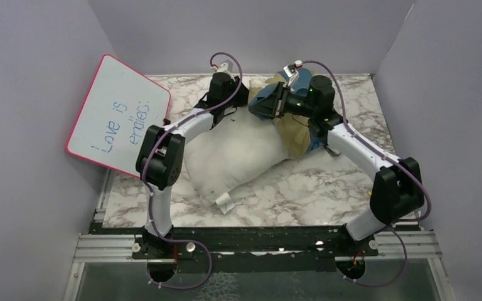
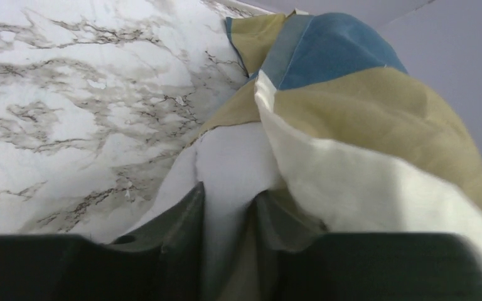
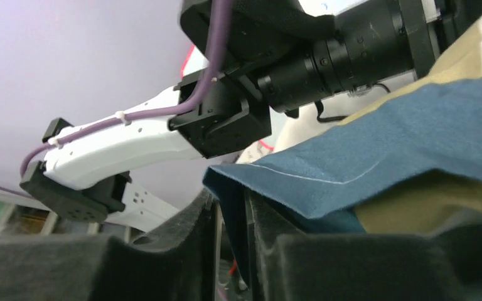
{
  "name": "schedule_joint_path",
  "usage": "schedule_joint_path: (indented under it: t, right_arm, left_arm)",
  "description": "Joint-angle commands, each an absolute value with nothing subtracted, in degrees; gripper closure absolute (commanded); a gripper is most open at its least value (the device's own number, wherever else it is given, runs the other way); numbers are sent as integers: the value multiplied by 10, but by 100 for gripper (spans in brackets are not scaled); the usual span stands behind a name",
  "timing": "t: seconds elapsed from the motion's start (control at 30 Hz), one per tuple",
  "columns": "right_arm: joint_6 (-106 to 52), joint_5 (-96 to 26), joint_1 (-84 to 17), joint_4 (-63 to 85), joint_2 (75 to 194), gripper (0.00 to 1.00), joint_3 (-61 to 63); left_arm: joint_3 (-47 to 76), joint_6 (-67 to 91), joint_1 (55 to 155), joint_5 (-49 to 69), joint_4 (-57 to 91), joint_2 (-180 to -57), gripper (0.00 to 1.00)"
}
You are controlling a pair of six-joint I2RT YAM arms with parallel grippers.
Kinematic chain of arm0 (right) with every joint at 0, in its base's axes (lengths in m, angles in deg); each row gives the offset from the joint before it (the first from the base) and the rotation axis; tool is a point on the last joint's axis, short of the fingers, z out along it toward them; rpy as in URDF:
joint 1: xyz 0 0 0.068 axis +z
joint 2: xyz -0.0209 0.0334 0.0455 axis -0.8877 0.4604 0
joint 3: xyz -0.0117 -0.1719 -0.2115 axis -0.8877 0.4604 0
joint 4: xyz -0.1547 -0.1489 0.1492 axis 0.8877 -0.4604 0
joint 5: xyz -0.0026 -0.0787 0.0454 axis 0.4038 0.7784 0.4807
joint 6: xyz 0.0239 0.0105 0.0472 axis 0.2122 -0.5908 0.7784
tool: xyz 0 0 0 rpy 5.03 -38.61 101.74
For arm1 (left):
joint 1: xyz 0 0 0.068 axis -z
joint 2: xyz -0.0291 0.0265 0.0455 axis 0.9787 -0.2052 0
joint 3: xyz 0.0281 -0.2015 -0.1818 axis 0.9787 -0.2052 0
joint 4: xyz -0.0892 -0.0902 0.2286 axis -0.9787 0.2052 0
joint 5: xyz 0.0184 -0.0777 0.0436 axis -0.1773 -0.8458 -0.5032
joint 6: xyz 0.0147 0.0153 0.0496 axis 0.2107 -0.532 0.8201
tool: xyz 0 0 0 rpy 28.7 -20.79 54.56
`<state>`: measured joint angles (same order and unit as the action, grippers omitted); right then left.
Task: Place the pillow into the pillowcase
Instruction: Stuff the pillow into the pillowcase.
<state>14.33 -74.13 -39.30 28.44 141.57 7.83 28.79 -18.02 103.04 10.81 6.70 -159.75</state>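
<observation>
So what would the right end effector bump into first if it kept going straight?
Probably the left arm's black wrist, straight beyond the pillowcase fold it pinches; depth is unclear.

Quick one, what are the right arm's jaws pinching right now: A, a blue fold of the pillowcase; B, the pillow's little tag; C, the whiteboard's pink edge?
A: the right wrist view shows a blue fold of the pillowcase running down between the right jaws.
</observation>
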Motion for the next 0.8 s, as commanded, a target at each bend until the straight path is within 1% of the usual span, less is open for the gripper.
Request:
schedule_joint_path:
  t: [0.0, 0.03, 0.07, 0.1, 0.17, 0.2, 0.23, 0.27, 0.37, 0.43, 0.53, 0.63, 0.77]
  right_arm:
    - [159, -705, -359, 314, 1420, 66, 4]
    - [94, -680, -358, 208, 1414, 57, -28]
    - [30, -638, -358, 135, 1403, 53, -40]
    - [-21, -586, -358, 79, 1384, 46, -35]
    - [-104, -498, -359, 37, 1329, 34, 8]
    - [-133, -465, -360, 32, 1300, 22, 39]
    - [-161, -438, -360, 30, 1275, 15, 62]
    - [-182, -415, -361, 22, 1253, 11, 78]
    - [-196, -316, -362, -29, 1221, 9, 92]
    - [-187, -253, -371, -45, 1219, 9, 99]
    - [-182, -269, -408, -21, 1233, 9, 115]
    - [-181, -320, -434, -11, 1263, 8, 115]
    - [-186, -328, -441, 3, 1283, 7, 120]
  left_arm:
    - [281, -129, 989, 108, 116, -1502, 49]
    - [277, -107, 979, 121, 156, -1476, 41]
    - [272, -85, 971, 136, 192, -1446, 36]
    - [262, -63, 966, 150, 228, -1417, 32]
    - [237, -31, 958, 186, 288, -1360, 27]
    - [216, -21, 956, 207, 317, -1335, 25]
    - [199, -11, 955, 223, 337, -1308, 24]
    - [176, -1, 955, 234, 353, -1280, 23]
    - [104, -11, 952, 265, 390, -1188, 21]
    - [51, -37, 953, 266, 402, -1136, 21]
    - [-20, -81, 952, 237, 427, -1072, 21]
    - [-109, -113, 952, 195, 408, -1015, 18]
    - [-176, -124, 953, 165, 372, -990, 18]
